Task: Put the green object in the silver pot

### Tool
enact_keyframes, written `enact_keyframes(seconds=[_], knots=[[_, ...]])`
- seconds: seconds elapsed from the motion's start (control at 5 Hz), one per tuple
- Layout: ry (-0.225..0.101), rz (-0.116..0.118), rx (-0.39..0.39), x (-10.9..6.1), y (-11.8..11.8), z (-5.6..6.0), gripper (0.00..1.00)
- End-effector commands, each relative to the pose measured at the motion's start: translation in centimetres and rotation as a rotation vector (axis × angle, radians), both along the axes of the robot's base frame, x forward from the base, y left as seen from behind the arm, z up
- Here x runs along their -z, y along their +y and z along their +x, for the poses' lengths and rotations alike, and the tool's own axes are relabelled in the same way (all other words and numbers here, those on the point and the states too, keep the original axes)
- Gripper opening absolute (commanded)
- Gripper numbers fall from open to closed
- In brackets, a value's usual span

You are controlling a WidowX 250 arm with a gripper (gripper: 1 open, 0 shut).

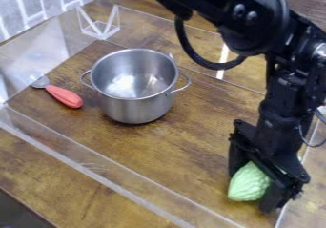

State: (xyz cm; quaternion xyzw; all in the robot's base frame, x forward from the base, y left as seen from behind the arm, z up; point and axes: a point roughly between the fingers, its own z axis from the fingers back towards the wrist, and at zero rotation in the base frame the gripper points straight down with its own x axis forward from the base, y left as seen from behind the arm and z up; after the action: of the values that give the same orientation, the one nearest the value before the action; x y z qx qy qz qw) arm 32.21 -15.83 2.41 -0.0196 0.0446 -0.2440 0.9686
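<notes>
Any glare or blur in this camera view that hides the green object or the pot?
Camera view: soft all over, low resolution. The silver pot shows bright reflections inside but its rim reads clearly. The green object sits low at the right, partly hidden by the dark gripper, whose fingers blend into shadow. The clear plastic wall in front catches faint glare.

The robot arm is glossy black, with rounded bulky joints, a looping black cable and blocky dark jaws.
</notes>
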Motion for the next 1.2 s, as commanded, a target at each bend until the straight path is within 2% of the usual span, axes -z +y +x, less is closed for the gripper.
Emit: enact_keyframes(seconds=[0.0, 0.4, 0.8, 1.0], knots=[[-0.041, -0.033, -0.031, -2.31, 0.02, -0.09, 1.00], [-0.023, -0.038, -0.045, -2.87, 0.48, -0.12, 1.00], [0.002, -0.033, 0.004, -3.11, 0.50, 0.02, 1.00], [0.010, -0.031, -0.065, -3.10, 0.44, 0.12, 1.00]])
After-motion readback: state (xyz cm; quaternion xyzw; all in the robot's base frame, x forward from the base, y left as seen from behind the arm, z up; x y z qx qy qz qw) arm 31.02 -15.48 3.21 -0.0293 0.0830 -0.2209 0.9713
